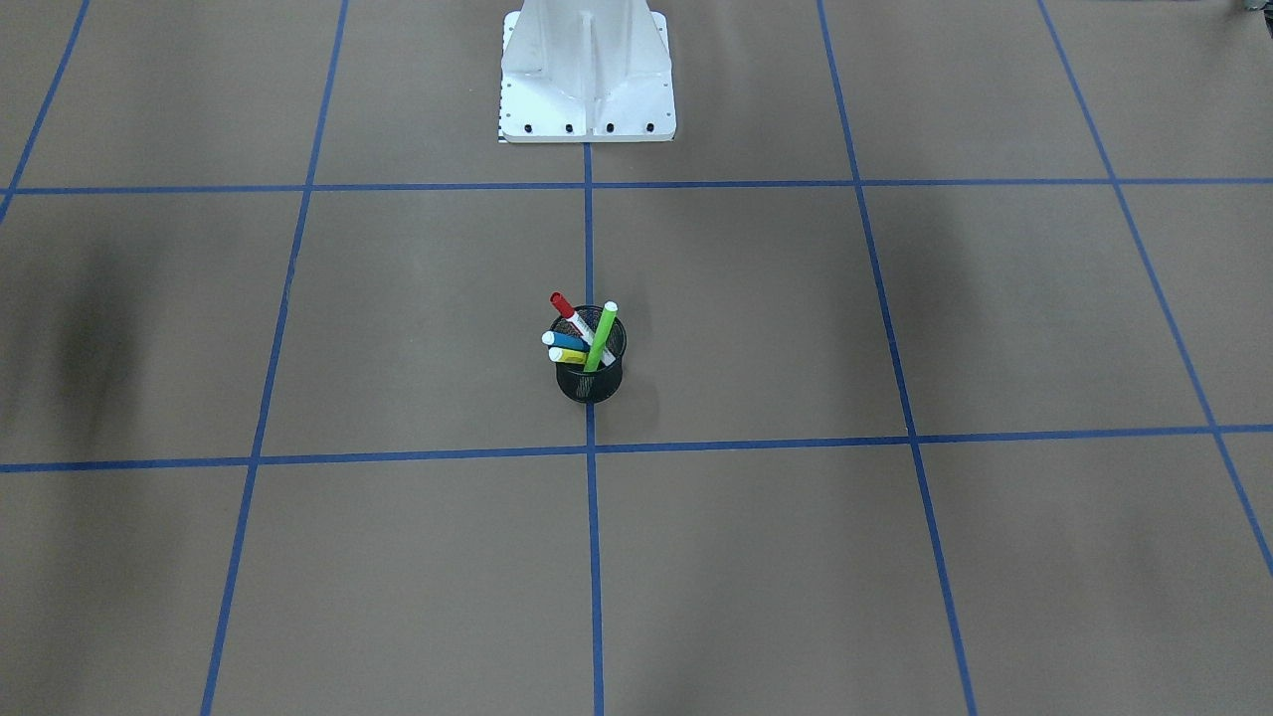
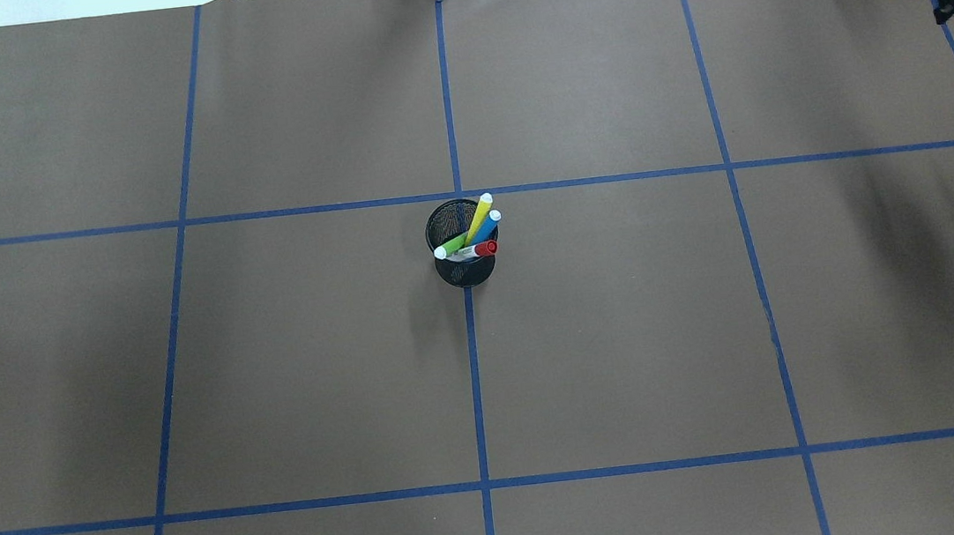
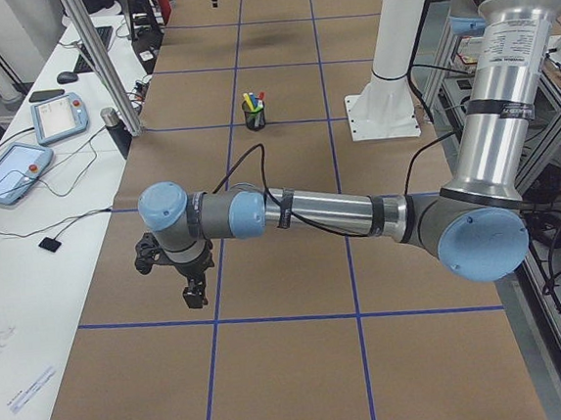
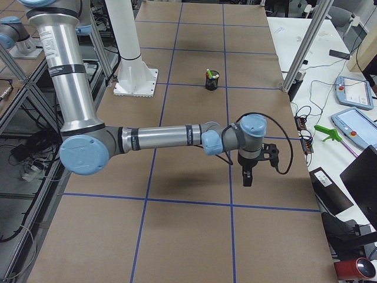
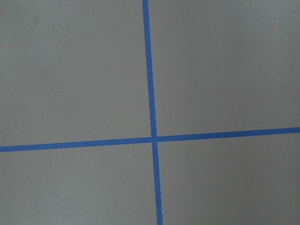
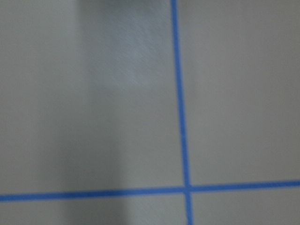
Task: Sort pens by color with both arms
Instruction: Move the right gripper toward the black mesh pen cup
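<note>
A black mesh cup stands upright in the middle of the brown paper-covered surface. It sits right on the blue tape line that runs out from the white mounting base. All four pens are in it, their upper ends sticking out past the rim.

The lime green marker pen leans toward the base and the robot's left. The thicker white-bodied pen with the red cap leans toward the base and the robot's right, cap upward. The blue marker pen and the yellow marker pen lie side by side against the rim. Both lean to the robot's right with their white ends outward.

Both arms are well apart from the cup. The grey metal left arm with light-blue joint caps stretches level over the robot's left end of the surface. The black left tool points down above the paper, clear of it. I cannot tell how wide its jaws stand. The right arm is stretched the same way over the opposite end, with the right tool hanging above the paper. Its opening cannot be told either; the overhead view catches only a black edge of it at the right border.

Each wrist camera shows bare brown paper with a crossing of blue tape lines, and the right one is blurred.
</note>
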